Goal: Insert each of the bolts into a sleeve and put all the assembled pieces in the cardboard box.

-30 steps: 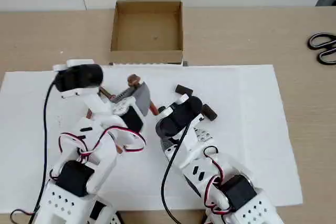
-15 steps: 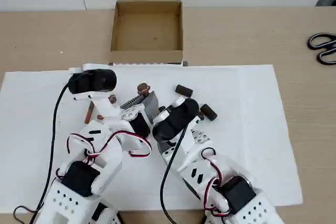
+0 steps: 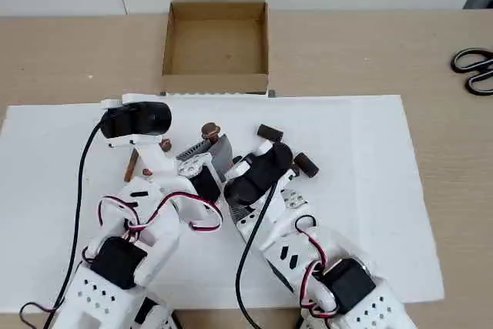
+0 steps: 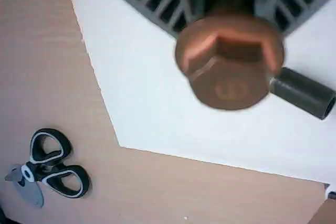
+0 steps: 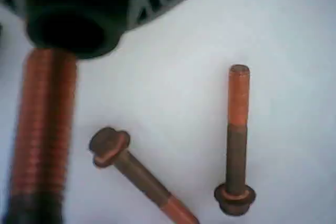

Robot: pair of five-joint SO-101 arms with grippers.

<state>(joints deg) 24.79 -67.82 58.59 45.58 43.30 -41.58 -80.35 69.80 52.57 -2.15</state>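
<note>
The left gripper (image 3: 209,146) sits at the centre of the white sheet (image 3: 370,190), its grey ribbed jaws clamped on the shank of a copper-coloured bolt (image 4: 229,61) just behind the hexagonal flanged head. The head points toward the far side of the table (image 3: 370,52). Immediately to the right, the right gripper (image 3: 238,163) is closed on a dark sleeve (image 5: 68,24), whose open mouth faces the threaded end of the held bolt. In the right wrist view the thread meets the rim of that mouth, but whether the tip has entered the bore cannot be told. The two grippers are nearly touching, and each arm reaches in from the near edge. Two loose bolts lie on the sheet left of the grippers, below the left arm's camera: one (image 5: 136,177) lies at a slant, and the other (image 5: 236,140) lies just beside it without touching. Two loose sleeves rest on the sheet to the right: the first sleeve (image 3: 269,132) lies just beyond the right gripper on its far side, and the second sleeve (image 3: 306,164) lies close against the right arm's wrist. The cardboard box (image 3: 216,82) stands open on the bare table just past the far edge of the sheet, well apart from all bolts and sleeves. A pair of scissors (image 3: 474,69) lies at the far right of the table.
</note>
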